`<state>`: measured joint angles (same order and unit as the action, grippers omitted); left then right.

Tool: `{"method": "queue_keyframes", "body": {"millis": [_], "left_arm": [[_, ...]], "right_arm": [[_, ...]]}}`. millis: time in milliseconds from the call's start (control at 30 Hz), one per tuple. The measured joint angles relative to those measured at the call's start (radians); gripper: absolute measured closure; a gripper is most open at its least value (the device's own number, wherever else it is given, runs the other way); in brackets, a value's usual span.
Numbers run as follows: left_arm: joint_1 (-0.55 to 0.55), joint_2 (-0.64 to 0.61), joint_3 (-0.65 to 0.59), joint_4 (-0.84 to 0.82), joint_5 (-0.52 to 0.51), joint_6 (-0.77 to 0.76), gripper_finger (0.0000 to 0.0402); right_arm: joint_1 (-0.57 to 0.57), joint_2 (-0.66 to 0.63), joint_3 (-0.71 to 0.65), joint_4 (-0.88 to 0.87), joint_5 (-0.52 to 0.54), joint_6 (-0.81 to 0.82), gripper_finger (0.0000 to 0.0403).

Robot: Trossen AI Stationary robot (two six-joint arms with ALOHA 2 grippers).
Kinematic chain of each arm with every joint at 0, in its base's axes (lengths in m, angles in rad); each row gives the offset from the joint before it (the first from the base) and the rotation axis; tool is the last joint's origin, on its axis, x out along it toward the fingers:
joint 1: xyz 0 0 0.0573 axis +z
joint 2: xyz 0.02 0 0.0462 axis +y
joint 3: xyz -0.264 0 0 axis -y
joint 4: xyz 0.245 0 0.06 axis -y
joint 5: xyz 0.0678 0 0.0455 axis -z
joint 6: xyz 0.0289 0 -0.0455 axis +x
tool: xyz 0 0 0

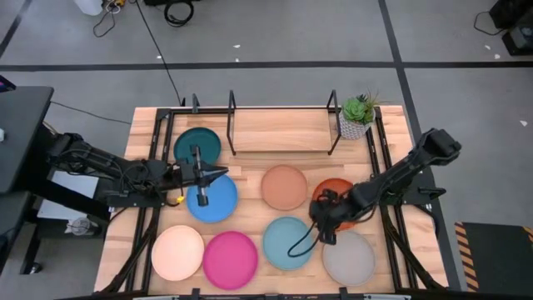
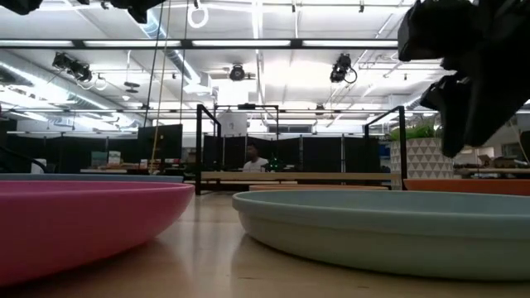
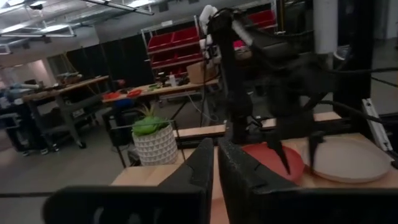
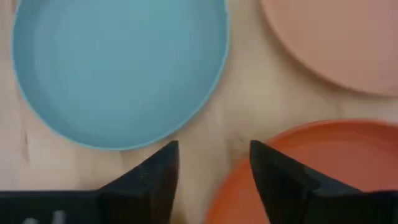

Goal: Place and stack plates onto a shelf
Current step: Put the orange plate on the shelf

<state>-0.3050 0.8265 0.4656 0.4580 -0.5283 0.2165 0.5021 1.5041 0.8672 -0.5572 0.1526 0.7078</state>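
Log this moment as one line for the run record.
left gripper: fingers shut, over round blue plate | right gripper: fingers open, above bare wood beside orange plate | black rod shelf: no plates | eight plates on table

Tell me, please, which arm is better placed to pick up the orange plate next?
The right arm, probably. The right gripper hangs open just above the edge of the orange plate, fingers pointing down. The left gripper is far across the table, over the blue plate, near the dark teal one.

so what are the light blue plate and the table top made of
The light blue plate looks like matte moulded plastic, or possibly glazed-free ceramic: an even colour with soft, dull shading and no glare. The table top looks like pale wood planks, with visible grain and seams.
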Motion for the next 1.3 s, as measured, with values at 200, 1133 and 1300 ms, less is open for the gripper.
{"method": "queue_keyframes", "body": {"millis": [200, 1133, 1300], "left_arm": [[-0.002, 0.0, 0.0, -0.039, -0.019, 0.007, 0.0277], [-0.172, -0.002, 0.0, -0.155, -0.017, -0.099, 0.023], [-0.193, -0.002, 0.0, -0.197, -0.018, -0.166, 0.023]], "right_arm": [[0.023, 0.136, 0.098, -0.23, 0.037, 0.213, 0.0153], [-0.002, 0.12, 0.155, -0.319, -0.053, 0.14, 0.0374], [-0.013, 0.112, 0.303, -0.418, -0.016, 0.016, 0.0377]]}}
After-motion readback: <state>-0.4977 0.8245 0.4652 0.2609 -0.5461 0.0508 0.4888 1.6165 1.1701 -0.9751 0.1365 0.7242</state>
